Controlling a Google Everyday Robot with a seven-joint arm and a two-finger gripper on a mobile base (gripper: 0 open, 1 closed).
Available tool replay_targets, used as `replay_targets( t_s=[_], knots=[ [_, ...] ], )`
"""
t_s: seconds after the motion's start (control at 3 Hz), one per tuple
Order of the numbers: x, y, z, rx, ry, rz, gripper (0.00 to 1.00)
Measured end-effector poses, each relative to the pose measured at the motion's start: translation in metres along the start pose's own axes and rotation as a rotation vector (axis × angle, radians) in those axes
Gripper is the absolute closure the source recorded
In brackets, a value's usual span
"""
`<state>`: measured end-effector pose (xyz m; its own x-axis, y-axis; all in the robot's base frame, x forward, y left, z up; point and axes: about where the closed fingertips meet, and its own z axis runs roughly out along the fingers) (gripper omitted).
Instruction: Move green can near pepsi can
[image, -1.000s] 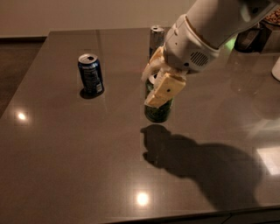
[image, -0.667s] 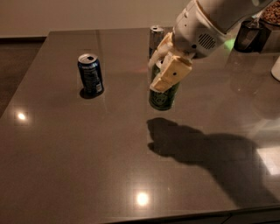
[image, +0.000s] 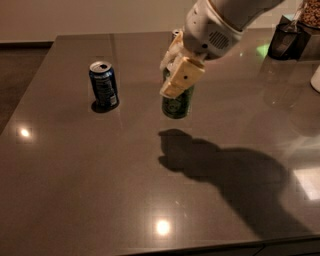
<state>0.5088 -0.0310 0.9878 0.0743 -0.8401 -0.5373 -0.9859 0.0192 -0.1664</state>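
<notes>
The green can (image: 178, 104) hangs a little above the dark table (image: 75, 165), its shadow apart from it on the surface in front. My gripper (image: 176, 80) comes down from the upper right and is shut on the can's upper part, with a cream finger (image: 183, 76) across its front. The pepsi can (image: 103, 84), dark blue with a silver top, stands upright on the table to the left of the green can, with a clear gap between the two.
A slim silver can (image: 175, 34) stands behind the gripper, mostly hidden by it. A dark container (image: 285, 40) sits at the back right and a white object (image: 316, 77) at the right edge. The table's front edge runs along the bottom.
The gripper has risen with the green can in it and carried it a little farther back and left; the shadow has separated further from the can. The pepsi can has not moved.
</notes>
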Motion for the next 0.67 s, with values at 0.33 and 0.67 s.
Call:
replay_targets(
  t_s=[0.33, 0.67],
  knots=[
    [-0.024, -0.032, 0.019, 0.024, -0.004, -0.009, 1.0],
    [-0.038, -0.059, 0.041, -0.001, -0.02, -0.019, 1.0]
  ],
)
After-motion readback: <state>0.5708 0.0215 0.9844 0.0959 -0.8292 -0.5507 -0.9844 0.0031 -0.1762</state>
